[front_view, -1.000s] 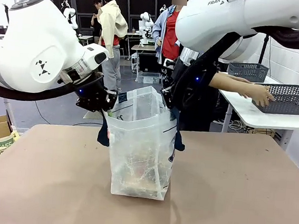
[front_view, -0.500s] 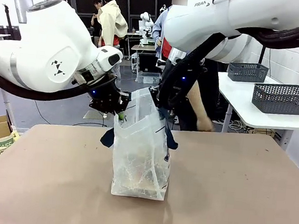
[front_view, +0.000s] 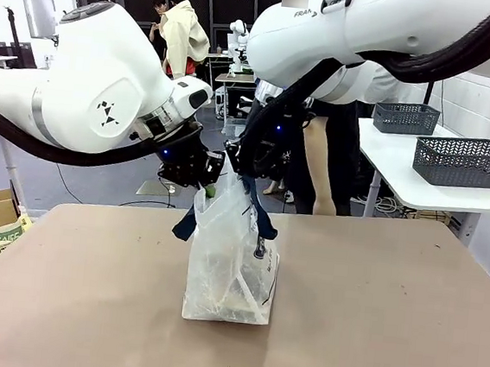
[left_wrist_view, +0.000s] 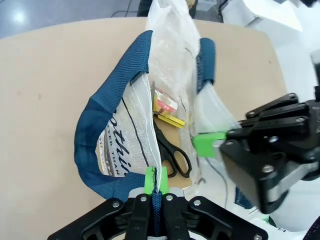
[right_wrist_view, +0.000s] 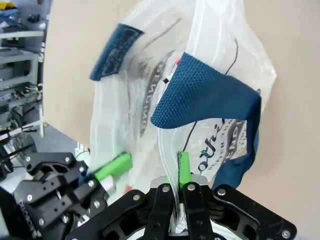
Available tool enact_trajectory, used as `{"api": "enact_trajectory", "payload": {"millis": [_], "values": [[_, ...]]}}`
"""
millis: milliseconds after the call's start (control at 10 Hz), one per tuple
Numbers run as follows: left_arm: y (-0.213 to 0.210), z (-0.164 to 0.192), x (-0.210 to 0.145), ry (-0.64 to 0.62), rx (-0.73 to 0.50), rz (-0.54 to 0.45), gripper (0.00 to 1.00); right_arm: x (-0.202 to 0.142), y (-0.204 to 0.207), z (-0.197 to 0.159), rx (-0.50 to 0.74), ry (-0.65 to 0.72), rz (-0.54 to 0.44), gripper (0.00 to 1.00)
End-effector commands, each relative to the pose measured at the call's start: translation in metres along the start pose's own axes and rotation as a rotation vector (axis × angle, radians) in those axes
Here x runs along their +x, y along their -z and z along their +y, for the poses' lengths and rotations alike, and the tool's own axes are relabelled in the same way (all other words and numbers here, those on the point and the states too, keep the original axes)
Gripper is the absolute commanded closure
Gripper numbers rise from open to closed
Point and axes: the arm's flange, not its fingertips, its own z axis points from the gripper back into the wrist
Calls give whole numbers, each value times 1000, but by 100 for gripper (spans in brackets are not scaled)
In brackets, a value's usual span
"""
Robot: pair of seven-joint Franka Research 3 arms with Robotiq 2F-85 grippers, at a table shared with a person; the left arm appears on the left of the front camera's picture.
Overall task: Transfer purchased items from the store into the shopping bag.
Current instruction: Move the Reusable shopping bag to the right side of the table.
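table (front_view: 387, 327): bag (front_view: 230, 264) is stood upright at the middle, its mouth drawn narrow.
bag contents: black-handled scissors (left_wrist_view: 172, 156), small roll (left_wrist_view: 164, 102) and yellow item (left_wrist_view: 171, 120) are seen at the bottom.
left gripper (left_wrist_view: 154, 181): clenched on the bag's rim.
right gripper (right_wrist_view: 175, 172): clamped on the opposite rim.
side table (front_view: 393, 173): grey baskets (front_view: 477, 167) are set on it, far right; their contents cannot be told.

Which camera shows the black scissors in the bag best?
The left wrist view: it looks down into the open shopping bag, so the scissors lie in plain sight inside. In the front and right wrist views the cloudy plastic blurs the contents too much to pick them out.
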Motion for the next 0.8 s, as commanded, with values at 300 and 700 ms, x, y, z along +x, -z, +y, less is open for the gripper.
{"api": "enact_trajectory", "payload": {"millis": [300, 700], "values": [[-1, -1, 0, 4, -3, -4, 100, 4, 3, 3, 4, -2, 2, 100], [2, -5, 6, 22, -5, 7, 100, 2, 9, 10, 39, 86, -48, 100]]}}
